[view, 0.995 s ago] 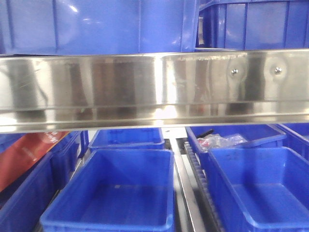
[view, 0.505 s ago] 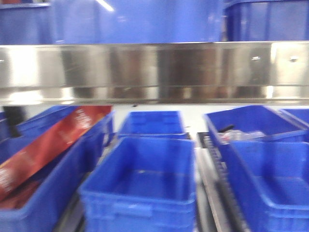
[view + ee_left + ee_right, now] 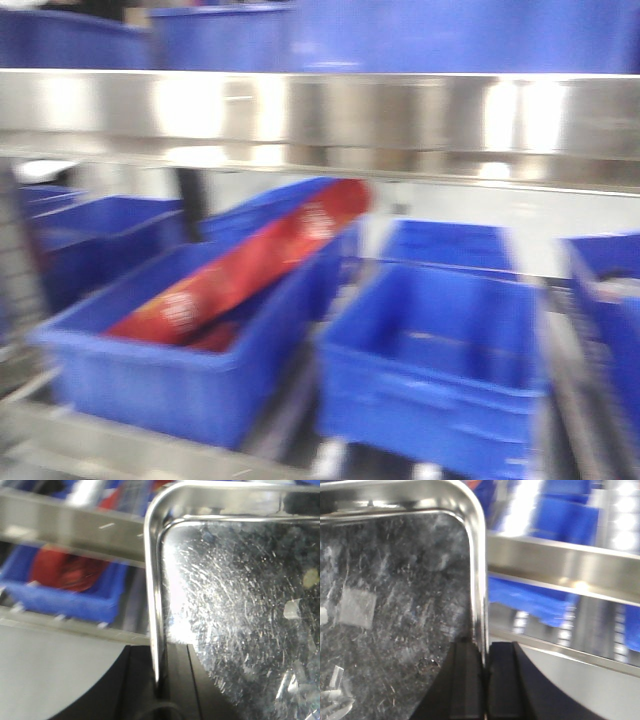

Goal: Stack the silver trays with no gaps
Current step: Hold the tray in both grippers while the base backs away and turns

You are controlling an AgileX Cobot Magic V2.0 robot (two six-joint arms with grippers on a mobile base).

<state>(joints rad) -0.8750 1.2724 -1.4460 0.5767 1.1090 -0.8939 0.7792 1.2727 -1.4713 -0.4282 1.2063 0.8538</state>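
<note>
1 silver tray is carried between both arms. At its left rim the left gripper is closed, a black finger on each side of the out-turned edge. The scratched, shiny pan fills the wrist views, held up in front of the shelf and not resting on anything visible. At its right rim the right gripper is clamped the same way.

In the front view, left to right: a blue bin holding a long red packet sits left of centre on the lower shelf, and a second blue bin, apparently empty, stands just beside it. The brushed shelf rail crosses above both.

Over the last second this view has swung. The red packet was a sliver at the frame's left edge and the rail's 2 screws showed at right; now the packet is near the middle, the screws are gone, and everything is smeared.

That suggests the robot is turning leftward with the tray. No other tray is in view, so stacking looks not yet begun.
</note>
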